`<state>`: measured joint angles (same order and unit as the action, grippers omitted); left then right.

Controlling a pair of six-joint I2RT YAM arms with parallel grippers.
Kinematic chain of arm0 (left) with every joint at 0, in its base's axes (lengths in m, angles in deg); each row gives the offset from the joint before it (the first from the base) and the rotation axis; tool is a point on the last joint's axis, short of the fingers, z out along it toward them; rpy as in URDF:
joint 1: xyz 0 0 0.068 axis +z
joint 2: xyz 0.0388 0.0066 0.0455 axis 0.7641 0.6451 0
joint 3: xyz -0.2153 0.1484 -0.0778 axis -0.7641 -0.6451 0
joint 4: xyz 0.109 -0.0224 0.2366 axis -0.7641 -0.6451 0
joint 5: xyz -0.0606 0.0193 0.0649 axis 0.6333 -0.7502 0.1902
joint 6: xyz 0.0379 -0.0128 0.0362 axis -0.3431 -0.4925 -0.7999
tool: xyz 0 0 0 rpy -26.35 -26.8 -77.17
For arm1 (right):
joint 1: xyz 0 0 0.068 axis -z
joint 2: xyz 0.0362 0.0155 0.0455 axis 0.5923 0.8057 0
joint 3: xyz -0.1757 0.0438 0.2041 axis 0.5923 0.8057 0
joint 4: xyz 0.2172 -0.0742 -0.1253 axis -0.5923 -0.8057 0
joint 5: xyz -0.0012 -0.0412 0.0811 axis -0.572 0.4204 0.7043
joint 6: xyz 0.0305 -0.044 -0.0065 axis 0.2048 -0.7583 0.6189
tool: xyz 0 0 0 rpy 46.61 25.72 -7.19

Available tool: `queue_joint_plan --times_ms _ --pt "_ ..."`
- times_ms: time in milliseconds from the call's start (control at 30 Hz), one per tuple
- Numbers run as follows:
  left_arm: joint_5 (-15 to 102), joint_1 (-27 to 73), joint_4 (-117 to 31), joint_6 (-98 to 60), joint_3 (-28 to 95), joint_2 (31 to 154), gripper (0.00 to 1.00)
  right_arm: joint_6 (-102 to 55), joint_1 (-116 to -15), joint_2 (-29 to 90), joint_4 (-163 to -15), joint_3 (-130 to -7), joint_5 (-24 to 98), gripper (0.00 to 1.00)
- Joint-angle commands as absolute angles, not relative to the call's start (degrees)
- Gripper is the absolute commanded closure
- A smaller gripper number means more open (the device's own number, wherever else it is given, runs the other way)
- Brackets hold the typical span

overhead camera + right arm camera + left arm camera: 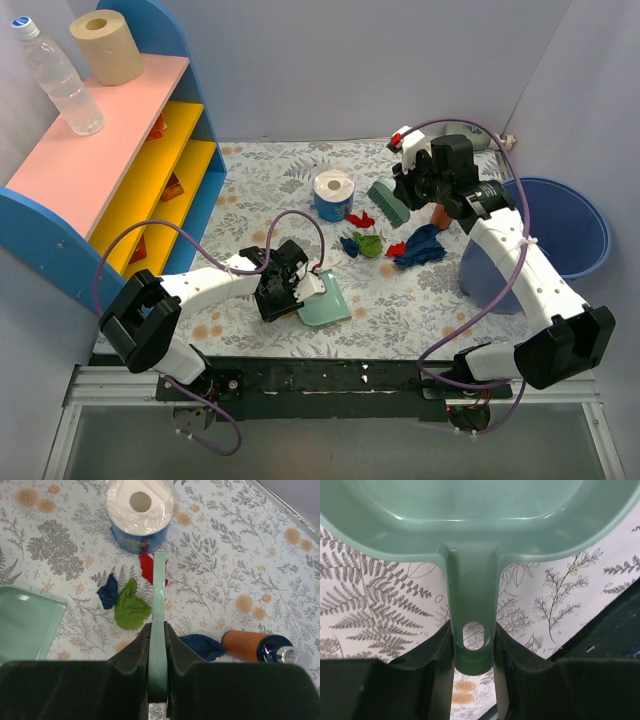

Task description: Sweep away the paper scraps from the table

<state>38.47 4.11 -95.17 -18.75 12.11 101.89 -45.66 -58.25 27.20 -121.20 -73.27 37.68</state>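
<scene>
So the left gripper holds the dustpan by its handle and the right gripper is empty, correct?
No: the right gripper is shut on a green brush, as the right wrist view shows. The left gripper does hold the dustpan by its handle.

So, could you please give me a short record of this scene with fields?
left fingers: shut on dustpan handle
right fingers: shut on brush handle
scraps: red, green and blue wads loose on table, none seen in dustpan
nearby: roll and orange bottle beside scraps
bin: blue, at table's right edge
</scene>
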Motion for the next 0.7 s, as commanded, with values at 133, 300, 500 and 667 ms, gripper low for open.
queue_joint_plan --times_ms 133,300,500,667 --pt "41.0 5.4 -85.2 -15.1 10.4 99.8 0.57 -45.0 -59.3 23.0 -114.2 -69.8 37.8 0.99" --pt "41.1 5.5 -81.0 -17.6 4.7 94.5 0.55 -45.5 -59.4 24.2 -112.4 -68.8 35.0 0.99" --pt "41.5 7.3 -78.6 -17.6 3.0 93.1 0.59 -45.8 -59.4 27.4 -113.8 -71.6 34.0 0.99" --pt "44.0 7.5 -78.1 -18.7 1.5 90.9 0.65 -45.9 -59.4 28.7 -113.7 -70.1 34.0 0.99"
